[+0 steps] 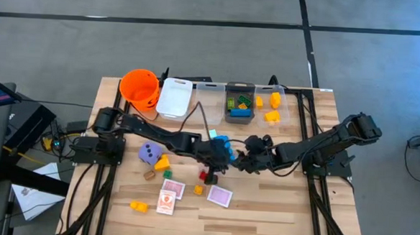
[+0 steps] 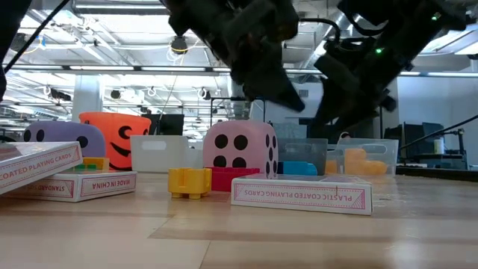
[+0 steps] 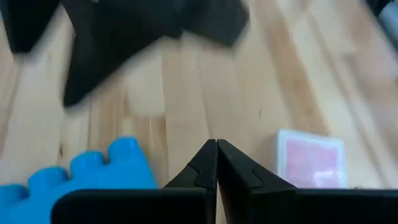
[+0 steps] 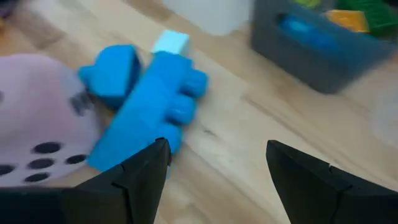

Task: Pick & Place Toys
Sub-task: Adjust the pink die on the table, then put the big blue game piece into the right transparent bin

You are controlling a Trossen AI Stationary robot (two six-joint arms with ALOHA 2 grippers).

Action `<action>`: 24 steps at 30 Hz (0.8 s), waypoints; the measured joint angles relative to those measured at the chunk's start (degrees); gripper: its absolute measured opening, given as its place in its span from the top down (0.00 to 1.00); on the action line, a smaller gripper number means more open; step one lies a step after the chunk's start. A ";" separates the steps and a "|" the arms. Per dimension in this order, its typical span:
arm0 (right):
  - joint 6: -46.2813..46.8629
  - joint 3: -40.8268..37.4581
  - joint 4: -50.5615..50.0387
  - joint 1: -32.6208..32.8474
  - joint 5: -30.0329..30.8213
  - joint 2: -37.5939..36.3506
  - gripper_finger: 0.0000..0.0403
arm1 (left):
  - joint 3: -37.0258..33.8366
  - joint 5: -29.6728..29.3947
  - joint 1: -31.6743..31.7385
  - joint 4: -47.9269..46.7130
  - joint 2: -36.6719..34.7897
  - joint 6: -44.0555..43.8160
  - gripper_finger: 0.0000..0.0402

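Note:
Toys lie scattered on the wooden table: blue bricks (image 1: pixel 220 143) at the middle, a purple die (image 1: pixel 148 152), yellow bricks (image 1: pixel 163 162), a red brick (image 1: pixel 208 176) and pink cards (image 1: pixel 219 196). A pink die (image 2: pixel 240 146) stands behind a card box in the low view. My left gripper (image 3: pixel 216 155) is shut with nothing between its fingers, over bare wood between a blue brick (image 3: pixel 93 174) and a pink card (image 3: pixel 311 158). My right gripper (image 4: pixel 217 162) is open beside the long blue brick (image 4: pixel 149 118) and the pink die (image 4: pixel 37 124). My right gripper has one finger (image 4: pixel 149 171) right at the long blue brick's near end (image 4: pixel 168 140); whether it touches the brick, I cannot tell. The brick lies flat on the table. My left gripper touches nothing that shows.
Along the far edge stand an orange bucket (image 1: pixel 139 86), a white bin (image 1: pixel 174 98), a clear bin (image 1: pixel 211 96), a grey bin (image 1: pixel 239 108) with bricks and a clear bin (image 1: pixel 272 106) with yellow bricks. Both arms meet closely at mid-table. More cards (image 1: pixel 166 201) lie nearer the front.

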 joint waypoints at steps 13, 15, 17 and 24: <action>11.29 0.02 -13.18 2.10 5.22 -2.35 0.34 | 1.19 -10.42 0.96 -20.27 -0.02 0.63 1.00; 11.27 0.02 -13.20 2.36 5.24 -2.35 0.34 | 1.03 -14.44 1.12 -27.35 -1.34 -0.31 1.00; 11.28 0.02 -12.85 2.38 5.30 -2.35 0.34 | 0.95 -18.03 1.38 -33.40 -2.62 -2.50 1.00; 7.21 0.02 -6.84 3.83 5.82 -2.35 0.34 | 0.93 -22.07 1.70 -35.19 -9.39 -5.55 1.00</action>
